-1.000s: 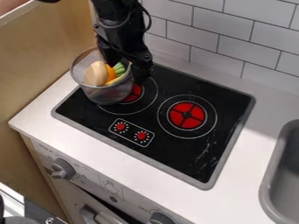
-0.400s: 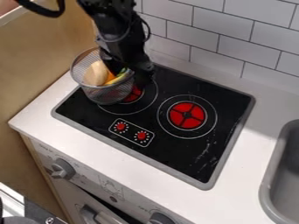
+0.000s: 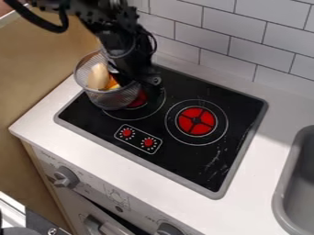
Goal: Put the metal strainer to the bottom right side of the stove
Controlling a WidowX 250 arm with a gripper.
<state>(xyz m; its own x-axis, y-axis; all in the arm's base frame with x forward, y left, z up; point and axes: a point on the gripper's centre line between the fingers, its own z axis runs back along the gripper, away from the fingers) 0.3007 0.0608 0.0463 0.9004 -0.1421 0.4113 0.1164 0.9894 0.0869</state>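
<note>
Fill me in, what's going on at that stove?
A black two-finger robot claw is at the right-hand rim of a round grey metal mesh strainer; can't tell if it has a grip. Inside are a pale beige piece and something orange-yellow. The strainer sits at the left of the black stovetop, partly covering the left red burner. The job is to get it to the bottom right, so that's not done yet.
</note>
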